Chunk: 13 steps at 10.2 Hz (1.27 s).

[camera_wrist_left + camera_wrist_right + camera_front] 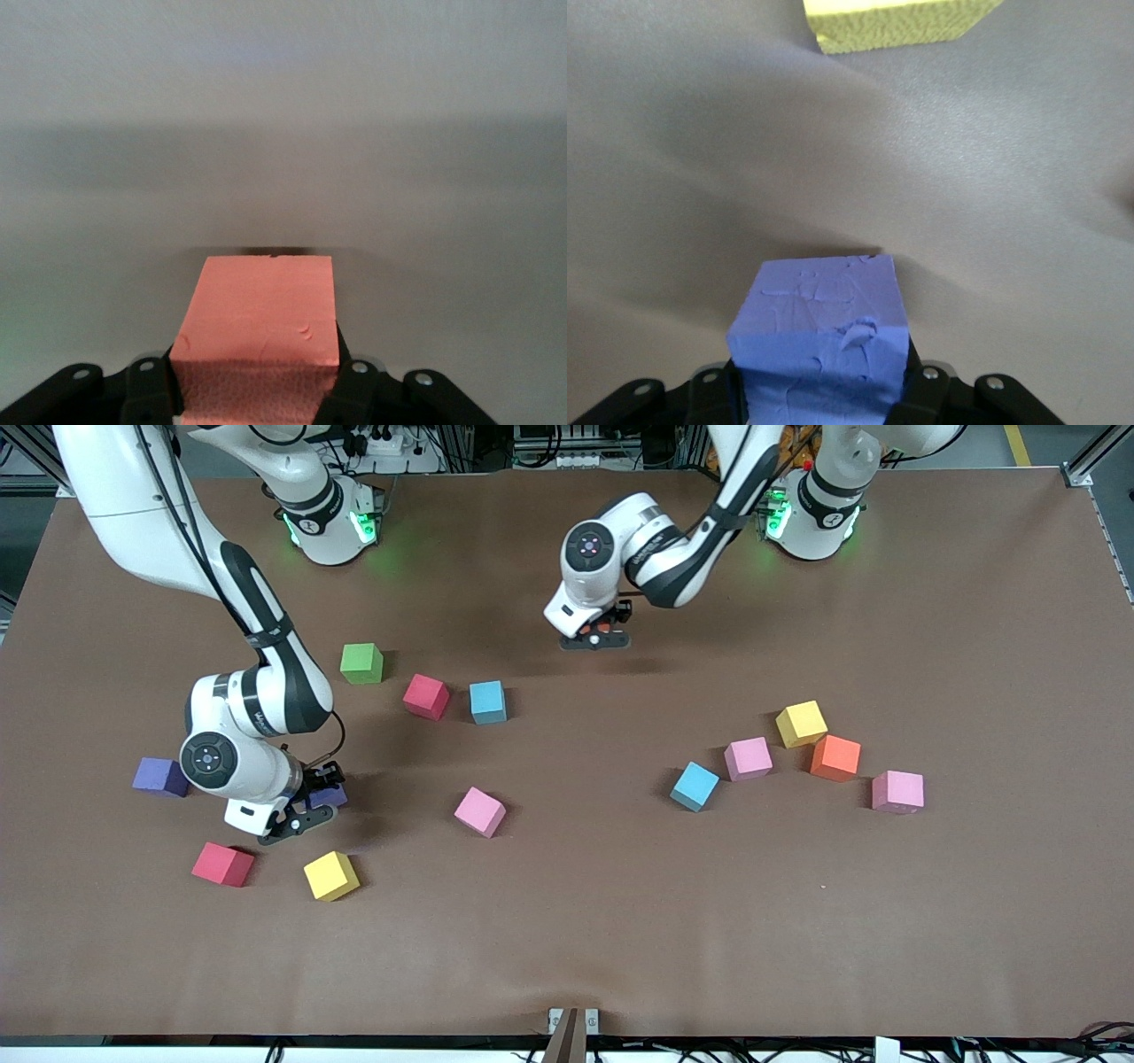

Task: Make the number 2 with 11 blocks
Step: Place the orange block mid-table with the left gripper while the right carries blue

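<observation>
**Foam cubes: two gripped, none yet placed**

Foam, by the pitted, dented faces in the wrist views: these blocks are probably light, slightly soft and matte enough not to slip. I judge two flat, opposing sides the best place to pinch one, near its middle.

The right gripper [306, 812] is clenched on a purple block [819, 332] low at the right arm's end of the table. The left gripper [595, 634] grasps an orange block [257, 323] over bare table near the bases.

Loose on the brown table [567, 939] I count three pink, two light blue, two yellow, two red, one more purple [160, 776], one more orange [834, 757], and one green block [361, 662]. They lie scattered in two loose groups, one toward each arm's end; no digit has been started.
</observation>
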### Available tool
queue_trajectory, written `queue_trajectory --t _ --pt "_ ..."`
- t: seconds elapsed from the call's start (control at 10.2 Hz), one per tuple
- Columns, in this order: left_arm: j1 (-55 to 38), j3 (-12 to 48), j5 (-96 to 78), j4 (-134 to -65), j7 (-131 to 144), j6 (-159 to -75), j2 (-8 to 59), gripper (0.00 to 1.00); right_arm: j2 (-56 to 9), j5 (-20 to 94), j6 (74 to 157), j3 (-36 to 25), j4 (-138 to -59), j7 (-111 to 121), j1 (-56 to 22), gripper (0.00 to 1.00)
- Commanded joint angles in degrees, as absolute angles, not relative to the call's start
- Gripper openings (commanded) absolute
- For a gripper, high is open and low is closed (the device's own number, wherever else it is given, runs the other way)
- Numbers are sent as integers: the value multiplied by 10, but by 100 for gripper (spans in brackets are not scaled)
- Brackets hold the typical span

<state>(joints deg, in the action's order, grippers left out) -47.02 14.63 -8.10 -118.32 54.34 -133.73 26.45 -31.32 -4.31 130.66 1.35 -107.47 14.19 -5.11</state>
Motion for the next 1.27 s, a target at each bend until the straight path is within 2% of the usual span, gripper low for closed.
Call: queue_trajectory --t 0.0,0.29,0.88,0.98,1.08,1.18 --pt "-480 164 -114 -1175 550 -1345 279 0 -281 -42 1303 -1 -1093 123 -61 42" --pt "-477 187 -121 -1192 554 -1345 279 0 -252 -42 1302 -4 -1100 107 -60 42" --pt "-475 187 -130 -1187 556 -1365 303 0 -189 -41 1296 -11 -1102 69 -64 42" --pt "-473 186 -139 -1187 556 -1366 304 62 -185 -42 1293 -11 -1102 63 -70 42" --pt "-474 185 -140 -1190 561 -1367 302 100 -178 -42 1286 -11 -1102 70 -73 42" --pt "-473 185 -140 -1191 566 -1366 298 100 -166 -43 1285 -11 -1111 70 -77 42"
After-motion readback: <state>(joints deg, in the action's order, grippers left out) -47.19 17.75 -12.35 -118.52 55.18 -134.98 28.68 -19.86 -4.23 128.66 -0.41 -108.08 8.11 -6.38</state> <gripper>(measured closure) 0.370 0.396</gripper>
